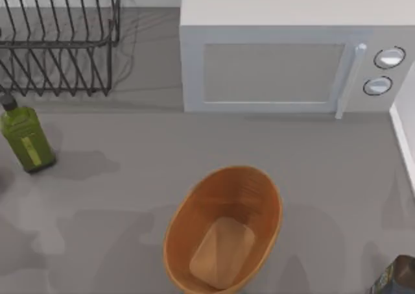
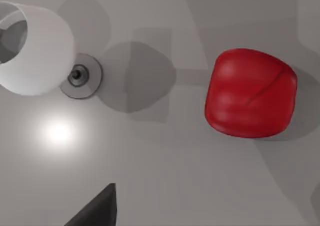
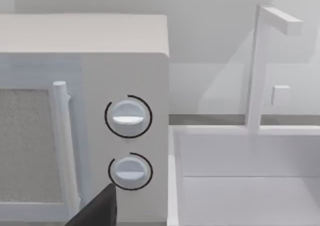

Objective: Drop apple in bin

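Left wrist view: apple (image 2: 251,93) on open table (image 2: 165,176).

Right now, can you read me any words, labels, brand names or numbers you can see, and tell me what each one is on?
No legible text anywhere.
Green bottle: its yellowish label carries no readable print.
Microwave: the two dials have arc marks around them but no numbers or words.
Dark box at the table's lower right corner: coloured markings too blurred to read.
Apple, bin, wire rack, white cup: no markings.
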